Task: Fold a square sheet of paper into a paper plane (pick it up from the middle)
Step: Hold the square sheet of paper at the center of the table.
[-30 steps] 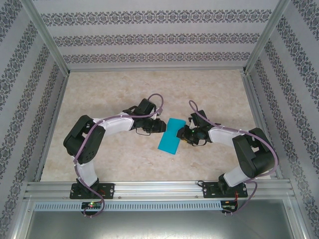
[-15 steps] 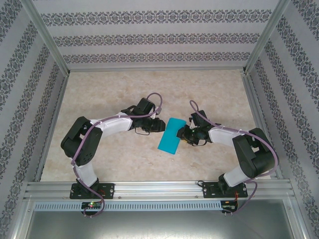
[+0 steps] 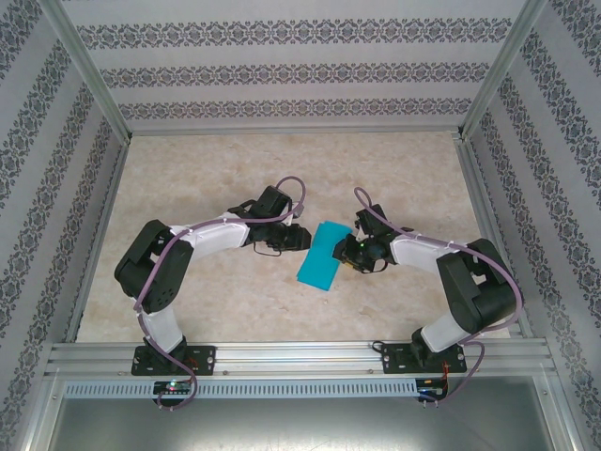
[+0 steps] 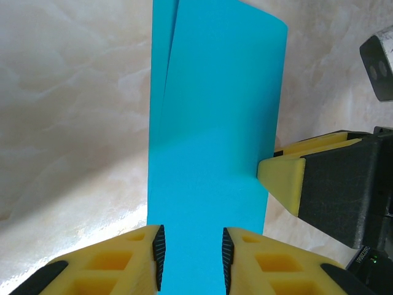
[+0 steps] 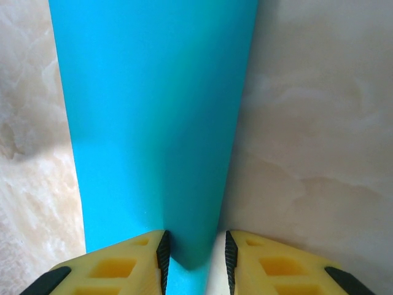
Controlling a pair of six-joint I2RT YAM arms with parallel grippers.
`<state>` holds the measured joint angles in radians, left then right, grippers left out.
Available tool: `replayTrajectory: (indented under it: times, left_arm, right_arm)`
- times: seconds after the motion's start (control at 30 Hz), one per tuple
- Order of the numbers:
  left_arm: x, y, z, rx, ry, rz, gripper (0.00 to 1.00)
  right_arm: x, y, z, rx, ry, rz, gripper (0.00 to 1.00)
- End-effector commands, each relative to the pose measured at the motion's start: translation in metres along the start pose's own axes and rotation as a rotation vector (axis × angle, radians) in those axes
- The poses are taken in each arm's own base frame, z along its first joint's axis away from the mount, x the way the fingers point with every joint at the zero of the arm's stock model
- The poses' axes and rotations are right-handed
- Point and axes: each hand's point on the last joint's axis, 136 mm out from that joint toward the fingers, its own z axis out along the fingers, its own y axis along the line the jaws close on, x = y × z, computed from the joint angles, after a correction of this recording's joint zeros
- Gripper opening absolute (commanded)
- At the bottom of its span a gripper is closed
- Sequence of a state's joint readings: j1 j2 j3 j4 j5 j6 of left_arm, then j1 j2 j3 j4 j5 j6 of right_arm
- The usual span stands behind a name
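Marbled beige desk, smooth and matte, boxed in by walls papered in dark ornamental bands and by a ribbed aluminium rail along the near edge. Flat near the desk's middle, between the two arms: paper, plain matte teal, folded to a narrow rectangle, two layers slightly offset along one long side. At its left, left end effector, yellow fingers with black ribbed pads standing apart over the paper's end, teal filling the gap. At its right, right end effector, jaws likewise apart, paper running beneath them. Touching the paper's long edge in the left wrist view: one yellow right-arm finger. Purple cables looped over both arms.
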<state>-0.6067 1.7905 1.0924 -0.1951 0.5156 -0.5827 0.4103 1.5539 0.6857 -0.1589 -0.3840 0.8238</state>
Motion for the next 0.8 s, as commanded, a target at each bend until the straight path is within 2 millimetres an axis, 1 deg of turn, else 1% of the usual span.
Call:
replayTrajectory:
  times: [0.0,0.27,0.37,0.57,0.77]
  left_arm:
    - [0.0007,0.0000,-0.0060,0.002,-0.001,0.008,0.34]
    - [0.0014,0.0009,-0.0035,0.004,0.005,0.006,0.34]
    - [0.0014,0.0010,-0.0030,0.004,0.006,0.006,0.34]
    - [0.0022,0.0009,-0.0024,0.007,0.011,0.002,0.34]
    - [0.0024,0.0006,-0.0020,0.009,0.013,0.003,0.34]
  right_arm:
    - [0.0037,-0.0005,0.0046,0.039,0.019,-0.045,0.33]
    - [0.0052,0.0011,0.0038,0.077,0.027,-0.077,0.34]
    - [0.0048,0.0045,0.0044,0.076,0.027,-0.081,0.34]
    - [0.0036,-0.0026,0.0059,0.091,0.018,-0.033,0.33]
    - [0.0025,-0.0025,0.0047,0.081,0.006,-0.014,0.32]
